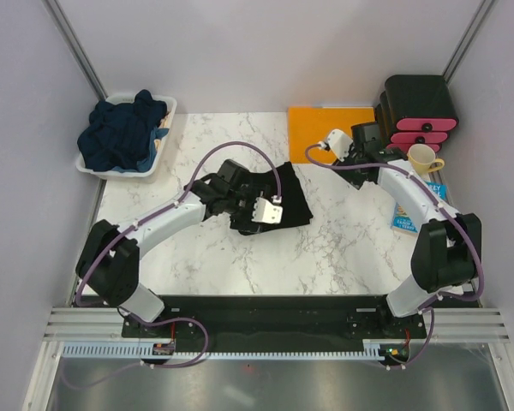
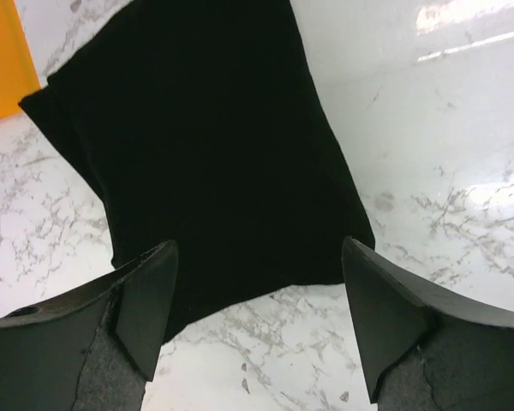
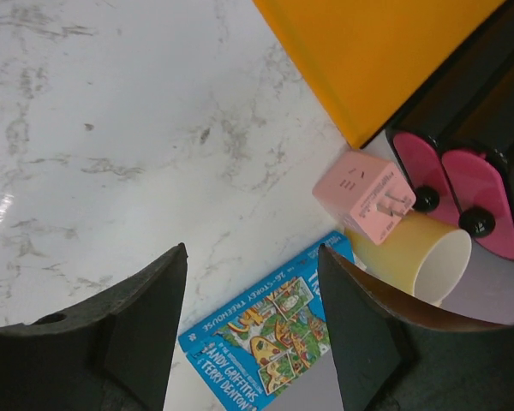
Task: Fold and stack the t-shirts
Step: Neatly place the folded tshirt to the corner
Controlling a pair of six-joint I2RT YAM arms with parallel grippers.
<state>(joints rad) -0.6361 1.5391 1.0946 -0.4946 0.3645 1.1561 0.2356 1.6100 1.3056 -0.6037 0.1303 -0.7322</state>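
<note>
Far left: white bin [image 1: 120,96] at the table's back corner, with the navy shirts [image 1: 120,133] heaped in it, crumpled and unfolded, cloth bulging over the rim.

Left gripper [image 2: 257,317]: jaws wide apart, nothing between them. It hangs over the near edge of the black shirt [image 2: 206,154]. The left finger [image 2: 146,300] overlaps that edge in the wrist view and the right finger's tip overlaps the shirt's corner (can't tell if either tip touches the cloth).

Black shirt: mid-table [image 1: 343,248], lying flat, folded into a rough rectangle with one stepped corner on its left side. Plain matte black, no print visible, no big wrinkles. It sits well apart from the bin, with its far corner near the orange sheet [image 1: 330,128].

Right gripper [image 3: 253,317]: jaws apart, empty, over bare marble on the right side and clear of the shirt.

Right-side clutter, none of it touching a shirt:
- pink plug [image 3: 364,195], just beside the orange sheet's corner
- yellow mug [image 3: 420,257], next to the plug
- blue book [image 3: 265,342], flat, near the mug
- black drawers [image 1: 420,107] with pink fronts, in the back right corner
</note>
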